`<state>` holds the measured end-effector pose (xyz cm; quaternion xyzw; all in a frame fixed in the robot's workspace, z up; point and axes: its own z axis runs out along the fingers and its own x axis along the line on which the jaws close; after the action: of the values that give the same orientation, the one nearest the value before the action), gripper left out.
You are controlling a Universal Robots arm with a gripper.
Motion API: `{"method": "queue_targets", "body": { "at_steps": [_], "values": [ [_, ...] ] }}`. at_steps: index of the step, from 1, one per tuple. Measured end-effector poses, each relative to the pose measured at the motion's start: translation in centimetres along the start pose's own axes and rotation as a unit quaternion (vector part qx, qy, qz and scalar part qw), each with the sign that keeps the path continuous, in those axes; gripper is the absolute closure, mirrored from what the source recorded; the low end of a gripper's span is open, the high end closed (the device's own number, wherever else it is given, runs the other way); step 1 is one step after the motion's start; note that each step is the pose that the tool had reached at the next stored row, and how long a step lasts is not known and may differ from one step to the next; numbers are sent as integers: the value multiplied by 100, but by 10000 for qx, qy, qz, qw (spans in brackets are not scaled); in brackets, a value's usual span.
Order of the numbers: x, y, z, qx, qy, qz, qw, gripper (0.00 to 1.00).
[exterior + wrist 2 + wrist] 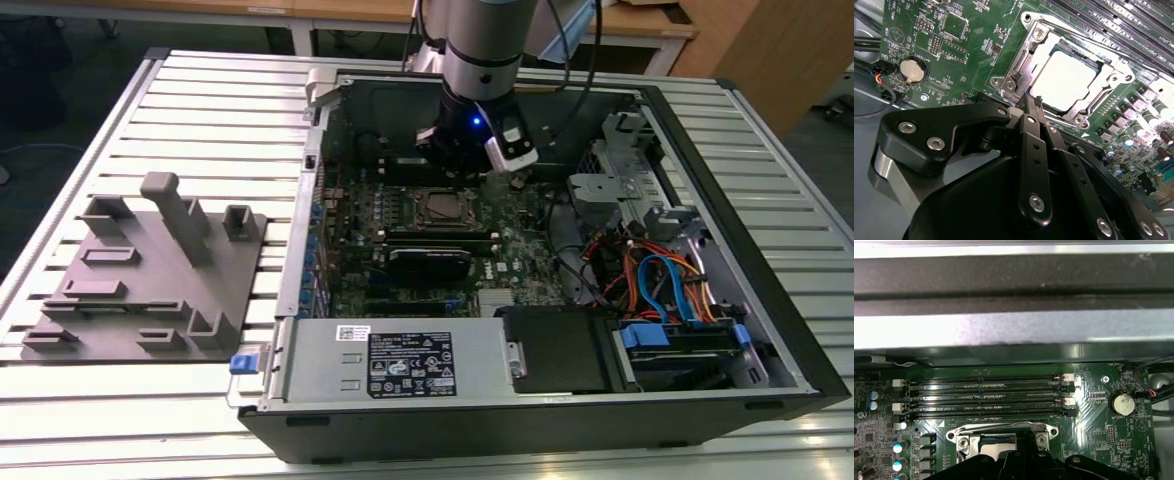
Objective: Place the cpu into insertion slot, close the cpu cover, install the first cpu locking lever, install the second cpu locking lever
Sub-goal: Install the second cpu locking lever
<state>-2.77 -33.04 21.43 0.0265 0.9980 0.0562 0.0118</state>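
The cpu (1066, 80) lies in the insertion slot (438, 207) on the green motherboard (954, 50), its pale silver top showing. The cpu cover (1024, 62), a silvery frame, lies flat around it. A thin metal lever rod (1079, 37) runs along one edge of the frame. My gripper (1032, 102) is shut with nothing between its fingers. Its tip sits just above the rim of the cover at one side of the socket. In the exterior view my arm (478, 60) reaches down into the open computer case just behind the socket.
Long black memory slots (984, 395) and a coin battery (1121, 403) lie close to the socket. The case wall (1014, 330) rises just beyond them. A power supply (387, 365), drive bays and cables (654, 275) fill the case. A grey fixture block (147, 270) stands on the table.
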Motion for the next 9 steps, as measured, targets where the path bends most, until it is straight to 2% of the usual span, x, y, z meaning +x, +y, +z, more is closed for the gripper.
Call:
{"method": "queue_targets", "body": {
  "at_steps": [9],
  "values": [
    [-1, -5, -11, -1, 0, 0, 10000, 90]
  ]
}}
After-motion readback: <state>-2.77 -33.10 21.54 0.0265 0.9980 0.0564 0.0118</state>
